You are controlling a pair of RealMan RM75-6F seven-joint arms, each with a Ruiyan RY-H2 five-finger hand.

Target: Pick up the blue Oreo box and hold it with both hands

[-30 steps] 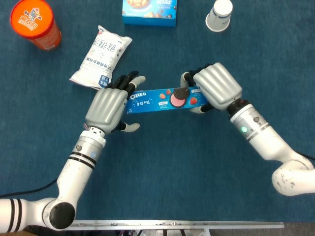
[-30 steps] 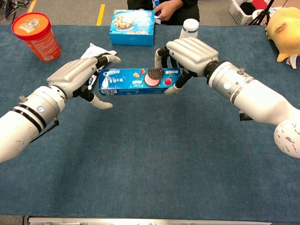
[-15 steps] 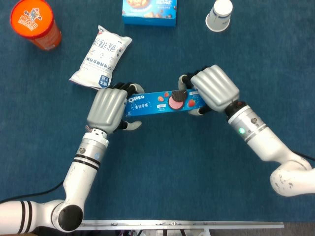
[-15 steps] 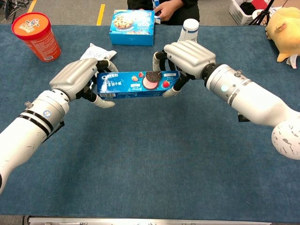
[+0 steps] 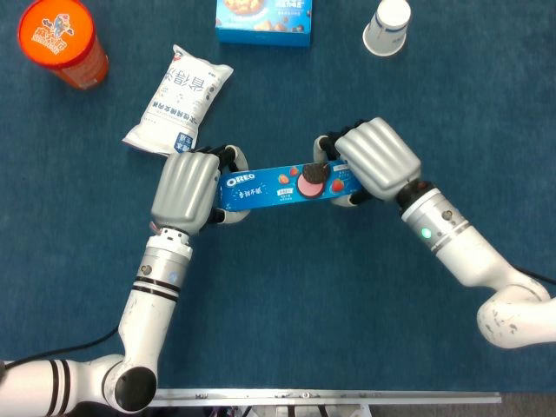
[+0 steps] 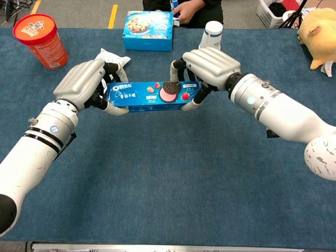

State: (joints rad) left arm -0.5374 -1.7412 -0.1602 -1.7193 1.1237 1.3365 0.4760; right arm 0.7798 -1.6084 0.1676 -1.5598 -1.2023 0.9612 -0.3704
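Note:
The blue Oreo box [image 5: 282,186] [image 6: 149,96] hangs lengthwise above the blue table, held at both ends. My left hand [image 5: 187,188] [image 6: 84,84] grips its left end, fingers wrapped over the top edge and thumb under it. My right hand [image 5: 375,159] [image 6: 209,65] grips the right end the same way, covering that end of the box. The box tilts slightly, its left end lower in the head view.
A white snack bag [image 5: 178,98] lies just behind my left hand. An orange tub [image 5: 61,41] stands far left, a blue cookie box [image 5: 263,21] at the back centre, a white paper cup [image 5: 387,26] back right. A yellow plush [image 6: 317,37] sits far right.
My left hand has closed its fingers round the box's left end and now grips it. The box has shifted slightly left and toward me with both hands.

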